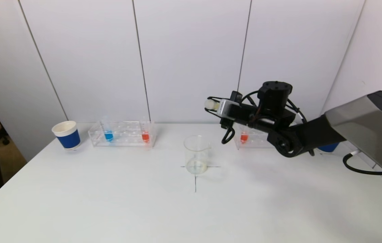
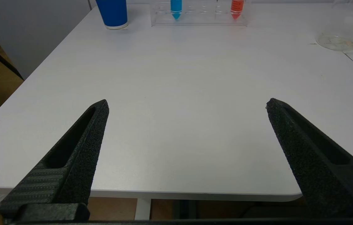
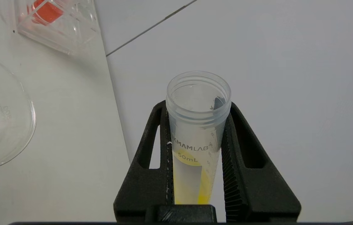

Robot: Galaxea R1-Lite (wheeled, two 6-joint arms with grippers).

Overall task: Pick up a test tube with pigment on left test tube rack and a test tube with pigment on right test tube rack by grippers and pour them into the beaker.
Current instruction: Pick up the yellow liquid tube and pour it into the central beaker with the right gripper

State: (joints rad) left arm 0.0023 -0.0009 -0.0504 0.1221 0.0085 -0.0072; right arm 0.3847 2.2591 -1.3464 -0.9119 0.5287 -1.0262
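While the right gripper (image 3: 198, 156) was clenched around a clear plastic 50 mL test tube with yellow pigment (image 3: 196, 131), it hung raised above the white table (image 1: 143, 209), a little to the right of and above the clear glass beaker (image 1: 196, 154). The tube lay tipped well over, its open mouth pointing towards the beaker side, presumably so the pour could reach the beaker's rim. Yellow liquid sat low in the tube near the fingers; whether any had already gone into the beaker was hard to judge, though a faint yellowish film seemed to show at the beaker's bottom.

Set on a black cross mark at the table's middle, the beaker stood between the two racks, likely so either arm could reach it. On the clear plastic left test tube rack (image 1: 123, 135) a tube of blue pigment (image 1: 108, 134) and a tube of orange-red pigment (image 1: 145, 135) stood upright, untouched. A blue-and-white paper cup (image 1: 66, 135) stood just beside that rack. Behind the right arm, the clear right test tube rack (image 1: 255, 139) held one more orange-red tube (image 1: 244, 136).

Hanging back near the table's near edge, well apart from the left rack, the left gripper (image 2: 187, 106) had its jaws spread wide and empty. By my judgement, the left-hand tube was yet to be collected.
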